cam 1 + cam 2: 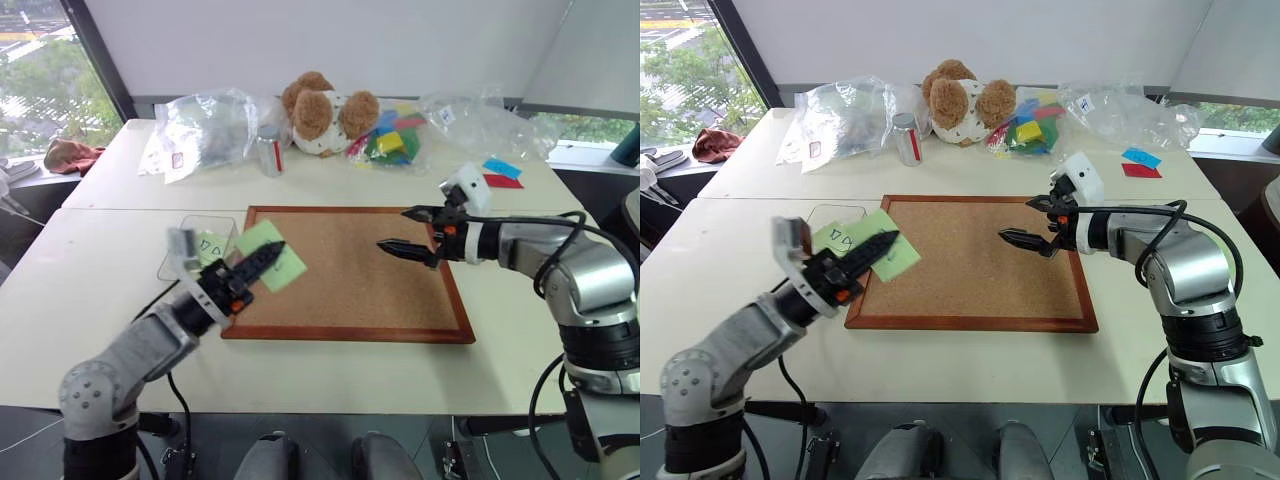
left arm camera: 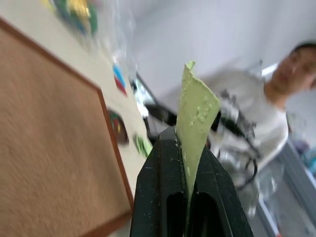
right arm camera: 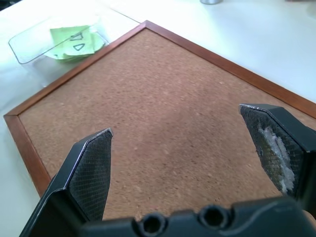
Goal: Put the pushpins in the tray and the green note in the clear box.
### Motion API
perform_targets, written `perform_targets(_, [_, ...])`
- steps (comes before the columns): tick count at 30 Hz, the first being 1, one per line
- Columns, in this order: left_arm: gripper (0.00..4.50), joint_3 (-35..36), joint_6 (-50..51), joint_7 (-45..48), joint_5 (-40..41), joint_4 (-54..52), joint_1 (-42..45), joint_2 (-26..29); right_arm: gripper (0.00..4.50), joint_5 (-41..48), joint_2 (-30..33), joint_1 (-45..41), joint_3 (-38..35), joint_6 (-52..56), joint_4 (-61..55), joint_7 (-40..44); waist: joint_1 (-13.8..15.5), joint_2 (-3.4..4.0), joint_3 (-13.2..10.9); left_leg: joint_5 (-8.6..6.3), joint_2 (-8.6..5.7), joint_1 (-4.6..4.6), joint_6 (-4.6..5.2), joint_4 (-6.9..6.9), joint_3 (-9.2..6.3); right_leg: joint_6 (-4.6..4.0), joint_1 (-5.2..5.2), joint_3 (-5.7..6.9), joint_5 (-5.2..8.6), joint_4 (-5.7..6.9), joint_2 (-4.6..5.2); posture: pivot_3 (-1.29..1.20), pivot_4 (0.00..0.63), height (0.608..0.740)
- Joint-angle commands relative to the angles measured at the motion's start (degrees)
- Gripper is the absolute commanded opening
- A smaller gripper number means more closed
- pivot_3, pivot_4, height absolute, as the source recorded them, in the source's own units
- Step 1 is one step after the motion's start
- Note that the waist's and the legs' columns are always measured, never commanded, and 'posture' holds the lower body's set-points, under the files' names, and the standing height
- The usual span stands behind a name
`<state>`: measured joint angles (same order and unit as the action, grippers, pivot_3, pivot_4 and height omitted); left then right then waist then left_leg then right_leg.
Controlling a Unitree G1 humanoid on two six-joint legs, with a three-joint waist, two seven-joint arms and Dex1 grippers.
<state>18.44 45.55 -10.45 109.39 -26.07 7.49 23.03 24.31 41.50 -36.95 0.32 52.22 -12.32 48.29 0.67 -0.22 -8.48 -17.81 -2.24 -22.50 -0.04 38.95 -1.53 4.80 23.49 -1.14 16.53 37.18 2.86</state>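
Note:
My left gripper (image 1: 272, 250) is shut on the green note (image 1: 288, 272), pinching it edge-on (image 2: 195, 113) above the cork board's left edge. Just left of it on the table stands the clear box (image 1: 188, 224), which holds light-green slips with dark scribbles (image 3: 69, 42). Over the right part of the board my right gripper (image 1: 395, 230) hangs open, with nothing between its fingers (image 3: 91, 168). In the left wrist view a small dark tray (image 2: 118, 127) lies past the board's right edge. It is blurred and has coloured specks in it; I cannot make out single pushpins.
The wood-framed cork board (image 1: 350, 290) takes up the table's middle. At the back lie a teddy bear (image 1: 325, 112), crinkly clear bags (image 1: 200, 130), a small jar (image 1: 907, 138), and blue and red slips (image 1: 502, 173). A person in a white shirt (image 2: 256, 133) is off to the right.

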Motion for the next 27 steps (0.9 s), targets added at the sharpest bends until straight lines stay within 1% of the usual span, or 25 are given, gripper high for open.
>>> perform_targets(1, [0.00, 6.44, -6.11, -1.65, -1.26, -1.26, -0.10, 3.28, 4.48, 2.50, -0.20, -1.08, -0.24, -0.07, -3.55, 1.15, -0.01, 0.01, -0.01, 0.00, 0.00, 0.00, 0.00, 0.00, 0.00, 0.00, 0.00, 0.01, 0.00, 0.00, 0.00, 0.00, 0.150, 0.740])
perform_targets(4, [0.00, 8.69, -9.81, -2.22, -6.43, 1.09, 0.20, 4.89, 4.48, 3.40, -0.37, -1.27, 0.17, -0.21, -4.36, 1.36, -0.01, 0.02, -0.01, 0.00, 0.00, 0.00, 0.00, -0.05, 0.00, -0.01, 0.02, 0.01, 0.00, -0.01, 0.00, 0.00, 0.150, 0.740])
perform_targets(7, [0.00, 8.24, -12.75, -1.31, -17.10, 6.47, 1.90, 6.20, 4.48, 3.36, -0.84, -1.33, 1.07, -0.88, -4.65, 1.00, 0.06, 0.02, -0.01, 0.00, -0.01, 0.00, 0.00, -0.04, 0.01, -0.01, 0.00, 0.02, 0.00, -0.02, -0.01, 0.00, 0.150, 0.740])
perform_targets(9, [0.00, 5.80, -13.35, 0.00, -24.19, 10.54, 4.27, 6.88, 4.48, 3.07, -1.03, -1.43, 1.64, -1.34, -4.53, 0.72, 0.15, 0.01, -0.02, 0.00, -0.02, 0.01, 0.01, -0.04, 0.00, -0.01, -0.01, 0.04, 0.00, -0.02, -0.01, 0.00, 0.150, 0.740])
perform_targets(14, [0.00, 0.83, -12.99, 3.93, -38.08, 19.30, 10.23, 7.74, 4.48, 3.21, -1.16, -1.54, 2.01, -1.16, -5.06, -0.09, 0.06, -0.02, -0.03, -0.01, -0.05, -0.01, 0.03, -0.02, 0.00, 0.00, -0.03, 0.05, 0.00, -0.07, 0.00, 0.00, 0.150, 0.740])
perform_targets(17, [0.00, -1.78, -11.46, 7.05, -44.49, 22.99, 13.60, 8.88, 4.48, 3.41, -0.77, -0.71, 1.65, -0.71, -6.22, -0.73, -0.09, -0.03, -0.04, -0.01, -0.05, -0.03, 0.02, -0.10, 0.00, 0.00, 0.04, 0.05, 0.00, -0.07, 0.00, 0.00, 0.150, 0.740])
perform_targets(20, [0.00, -3.32, -9.91, 7.96, -50.93, 28.13, 16.41, 10.36, 4.48, 3.67, -0.38, 0.65, 0.88, -0.07, -7.84, -1.87, -0.17, -0.03, -0.04, 0.00, -0.04, -0.06, 0.01, -0.17, 0.01, 0.00, 0.13, 0.03, 0.00, -0.07, -0.01, 0.00, 0.150, 0.740])
perform_targets(22, [0.53, -3.36, -9.19, 9.08, -53.95, 30.35, 17.19, 11.00, 4.50, 3.81, -0.28, 1.35, 0.49, 0.22, -8.72, -2.60, -0.39, -0.03, -0.04, 0.00, -0.04, -0.06, 0.00, -0.19, 0.01, 0.01, 0.15, 0.02, 0.00, -0.06, -0.01, 0.00, 0.150, 0.740])
perform_targets(24, [1.27, -2.79, -8.30, 10.15, -55.61, 31.42, 17.72, 11.19, 4.50, 4.05, -0.34, 1.88, 0.20, 0.47, -9.41, -3.14, -0.44, -0.03, -0.04, 0.00, -0.04, -0.06, 0.00, -0.20, 0.01, 0.01, 0.16, 0.02, 0.00, -0.06, -0.01, 0.00, 0.150, 0.740])
perform_targets(25, [1.86, -2.63, -7.58, 10.70, -56.66, 31.59, 17.82, 11.67, 4.50, 4.14, -0.34, 2.16, 0.10, 0.57, -9.73, -3.41, -0.42, -0.04, -0.04, 0.00, -0.04, -0.07, 0.00, -0.20, 0.01, 0.01, 0.16, 0.01, 0.00, -0.06, 0.00, 0.00, 0.150, 0.740])
perform_targets(26, [2.31, -2.36, -6.95, 11.20, -57.39, 31.70, 17.91, 12.03, 4.50, 4.18, -0.29, 2.38, 0.05, 0.60, -9.98, -3.64, -0.40, -0.04, -0.05, 0.00, -0.04, -0.08, 0.00, -0.20, 0.01, 0.01, 0.17, 0.01, 0.00, -0.06, 0.00, 0.00, 0.150, 0.740])
perform_targets(27, [2.86, -1.85, -5.63, 12.00, -57.26, 31.44, 17.93, 12.54, 4.50, 4.33, -0.29, 2.51, -0.04, 0.67, -10.14, -3.84, -0.39, -0.04, -0.05, 0.00, -0.04, -0.10, 0.01, -0.20, 0.01, 0.01, 0.18, 0.01, 0.00, -0.06, 0.00, 0.00, 0.150, 0.740])
